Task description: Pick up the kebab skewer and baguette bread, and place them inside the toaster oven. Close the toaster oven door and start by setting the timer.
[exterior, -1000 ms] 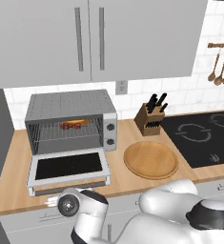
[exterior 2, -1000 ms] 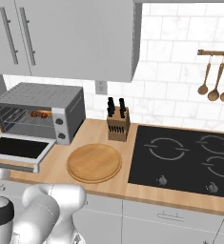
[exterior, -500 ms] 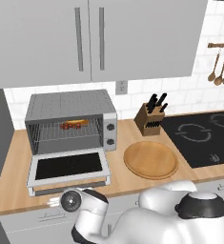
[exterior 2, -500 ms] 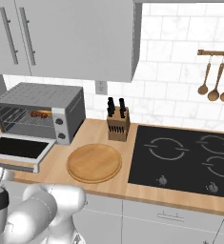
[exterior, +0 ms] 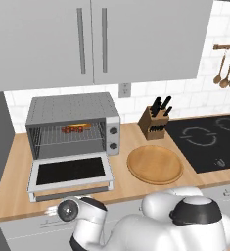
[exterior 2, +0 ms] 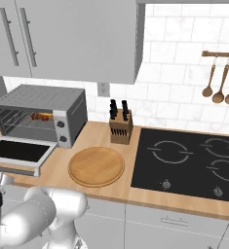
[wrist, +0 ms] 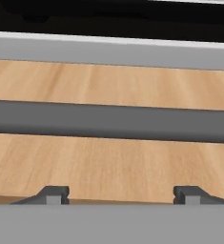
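Note:
The toaster oven [exterior: 72,117] stands at the counter's left, also seen as the toaster oven [exterior 2: 43,109]. Its door [exterior: 70,172] lies dropped open, black glass up. On the wire rack inside lie the kebab skewer [exterior: 67,130] and, beside it, the baguette bread [exterior: 83,126]. In the hand view my gripper [wrist: 118,195] is open, its fingertips [wrist: 51,194] wide apart and empty. The door's grey bar handle [wrist: 111,121] runs across just ahead of them, with the door's silver frame [wrist: 111,50] beyond. My hand sits low at the counter's front edge, in front of the door.
A round wooden plate [exterior: 154,164] lies right of the oven. Behind it stands a knife block [exterior: 155,120]. A black cooktop [exterior: 209,139] takes up the right side. Wall cabinets hang above the oven, and utensils [exterior 2: 220,85] hang at the far right.
The arm's elbow has swung left while the hand has stayed low in front of the open door. The oven, the door and the food inside have not moved.

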Motion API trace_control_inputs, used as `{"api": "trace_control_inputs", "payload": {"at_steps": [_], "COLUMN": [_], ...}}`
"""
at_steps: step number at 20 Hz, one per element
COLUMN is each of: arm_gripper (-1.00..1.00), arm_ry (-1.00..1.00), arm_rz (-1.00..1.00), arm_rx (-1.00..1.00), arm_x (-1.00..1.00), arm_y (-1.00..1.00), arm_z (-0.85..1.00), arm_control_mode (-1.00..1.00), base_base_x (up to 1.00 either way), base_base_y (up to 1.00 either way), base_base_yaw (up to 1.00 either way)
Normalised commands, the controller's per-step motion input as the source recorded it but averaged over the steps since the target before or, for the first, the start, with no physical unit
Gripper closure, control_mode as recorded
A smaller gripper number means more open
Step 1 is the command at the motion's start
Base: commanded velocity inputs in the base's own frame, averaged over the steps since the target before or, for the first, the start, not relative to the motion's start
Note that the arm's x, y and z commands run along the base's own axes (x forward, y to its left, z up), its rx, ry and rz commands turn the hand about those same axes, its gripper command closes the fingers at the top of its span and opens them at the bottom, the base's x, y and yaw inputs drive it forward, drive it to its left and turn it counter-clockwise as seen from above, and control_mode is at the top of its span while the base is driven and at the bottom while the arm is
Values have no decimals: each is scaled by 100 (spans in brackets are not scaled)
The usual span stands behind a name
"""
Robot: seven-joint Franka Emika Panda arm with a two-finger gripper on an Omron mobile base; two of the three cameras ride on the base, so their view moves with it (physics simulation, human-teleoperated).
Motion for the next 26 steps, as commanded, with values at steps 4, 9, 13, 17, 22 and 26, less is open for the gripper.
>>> {"api": "trace_control_inputs", "payload": {"at_steps": [4, 9, 13, 17, 22, 26], "arm_gripper": [-100, -100, -100, -100, -100, -100], "arm_ry": [0, 0, 0, 0, 0, 0], "arm_rz": [0, 0, 0, 0, -2, -4], "arm_rx": [0, 0, 0, 0, 0, 0], "arm_x": [37, 33, 38, 10, 0, 0], "arm_y": [0, 0, -5, -14, -31, -34], "arm_z": [0, 0, 0, 0, 2, 6], "arm_control_mode": [-100, -100, -100, -100, -100, -100], "base_base_x": [0, 0, 0, 0, 0, 0], "base_base_y": [0, 0, 0, 0, 0, 0], "base_base_yaw": [0, 0, 0, 0, 0, 0]}}
